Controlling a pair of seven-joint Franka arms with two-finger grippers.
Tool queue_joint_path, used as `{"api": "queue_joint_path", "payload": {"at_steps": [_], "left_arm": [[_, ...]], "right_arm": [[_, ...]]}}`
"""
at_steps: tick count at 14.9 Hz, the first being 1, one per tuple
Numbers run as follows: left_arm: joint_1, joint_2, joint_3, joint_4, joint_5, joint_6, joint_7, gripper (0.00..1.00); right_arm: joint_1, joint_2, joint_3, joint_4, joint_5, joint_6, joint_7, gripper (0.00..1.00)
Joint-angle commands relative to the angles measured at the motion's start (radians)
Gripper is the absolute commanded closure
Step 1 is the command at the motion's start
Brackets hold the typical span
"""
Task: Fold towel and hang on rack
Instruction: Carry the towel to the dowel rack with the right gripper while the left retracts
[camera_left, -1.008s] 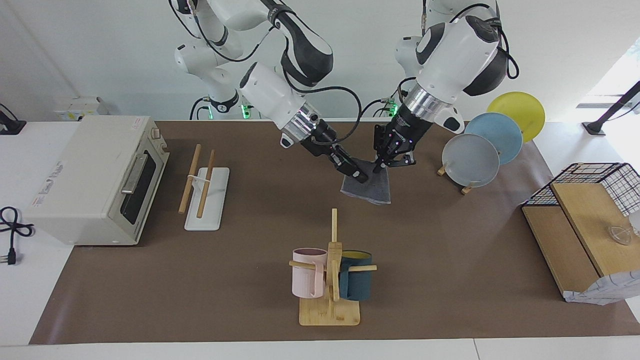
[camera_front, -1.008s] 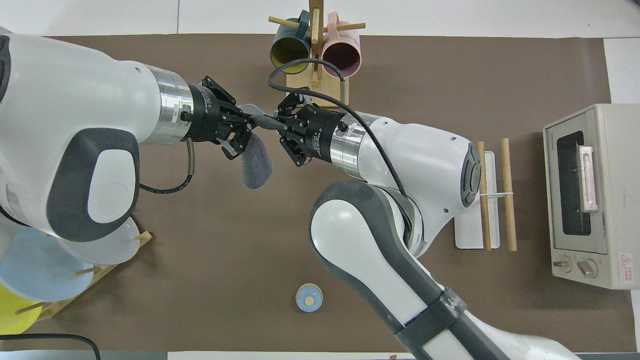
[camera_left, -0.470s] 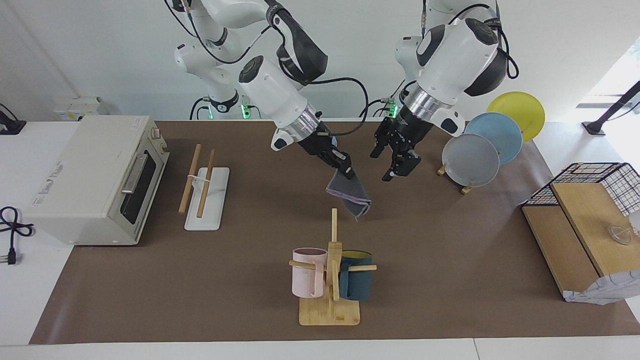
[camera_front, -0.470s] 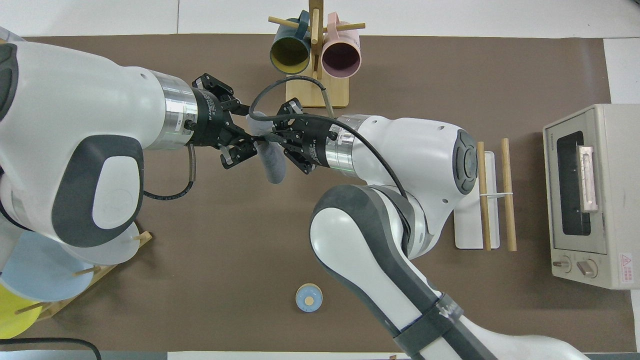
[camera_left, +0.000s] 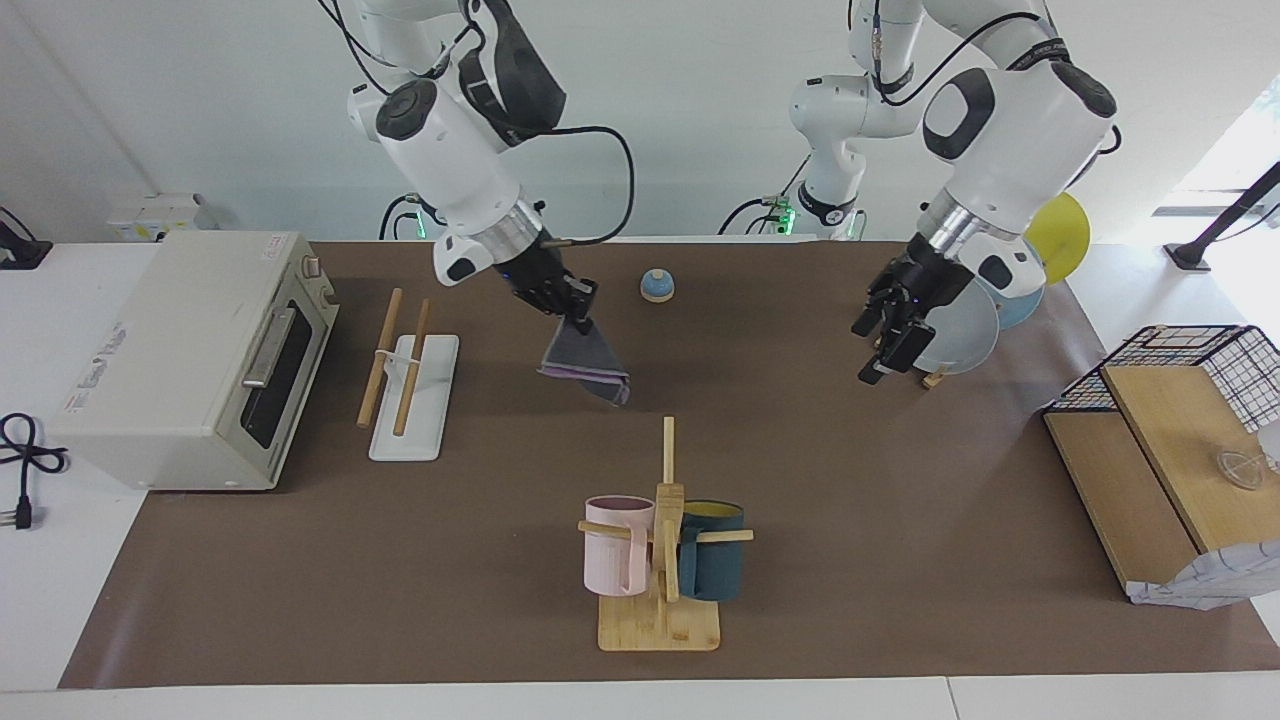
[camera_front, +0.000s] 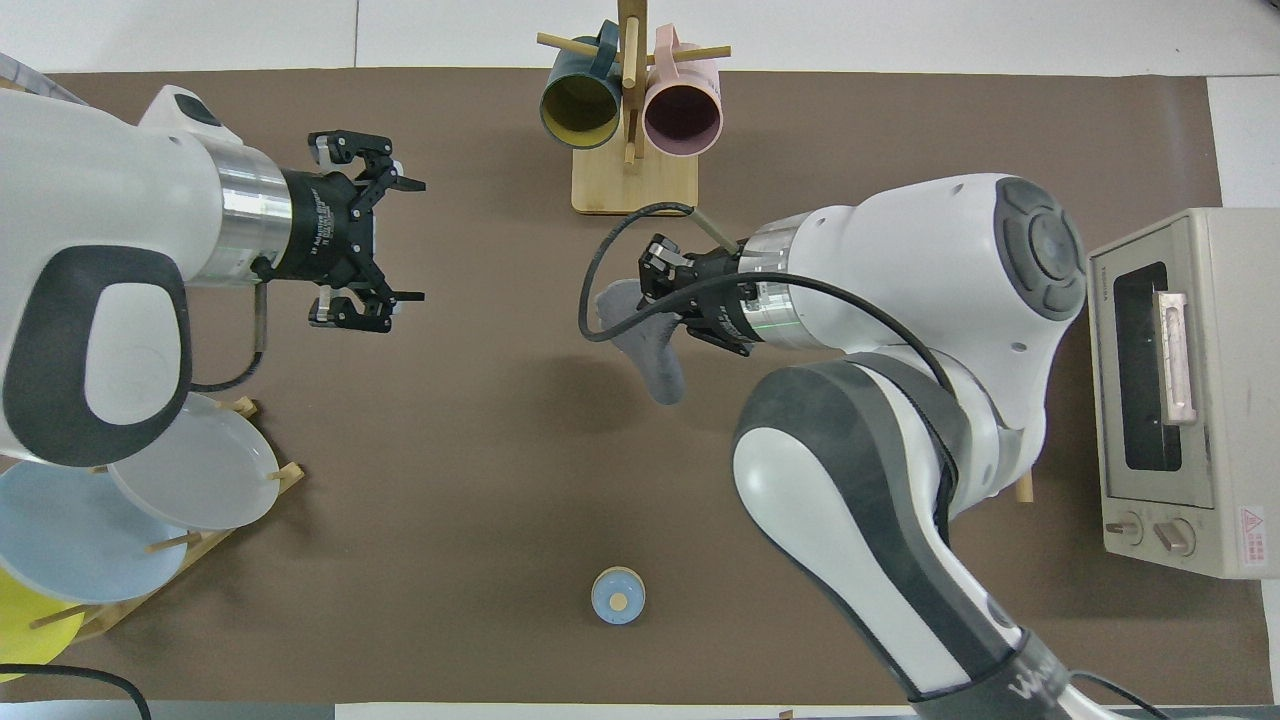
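Towel (camera_left: 585, 357): folded, grey face out, purple edge showing; hangs over the table from my right gripper (camera_left: 578, 317), fingers pinched on its top corner. Rack (camera_left: 405, 371): toward the right arm's end, well apart. Left gripper (camera_left: 885, 340): fingers spread, empty, over the mat near the plates (moving away). Risk: single-corner pinch lets the fold sag open on the way. Overhead view hides the rack under my arm; facing view shows it.

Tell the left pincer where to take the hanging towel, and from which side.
Probably best: take the towel by its free lower corner, coming in level from the left arm's end of the table. The right pincer pinches its top, so it hangs folded with the bottom edge loose. The left pincer is open.
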Motion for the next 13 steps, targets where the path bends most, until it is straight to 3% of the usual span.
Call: {"api": "queue_joint_path", "payload": {"at_steps": [1,3,6,10,13], "left_arm": [[0.082,-0.033,-0.008,-0.031,-0.003,-0.034,0.253,0.0],[0.116,-0.033,-0.005,-0.025,0.005,-0.058,0.421,0.0],[0.165,-0.021,-0.005,0.02,0.107,-0.115,0.678,0.0],[0.179,-0.018,-0.004,0.047,0.215,-0.164,0.898,0.0],[0.179,-0.024,-0.004,0.075,0.293,-0.236,1.037,0.0]], "right_arm": [[-0.119,-0.089,0.012,-0.099,-0.077,-0.081,-0.14,1.0],[-0.18,-0.098,0.012,-0.104,-0.128,-0.123,-0.229,1.0],[-0.279,-0.116,0.012,-0.148,-0.189,-0.127,-0.425,1.0],[-0.296,-0.132,0.012,-0.145,-0.352,-0.12,-0.55,1.0],[-0.348,-0.133,0.012,-0.145,-0.383,-0.112,-0.668,1.0]]}}
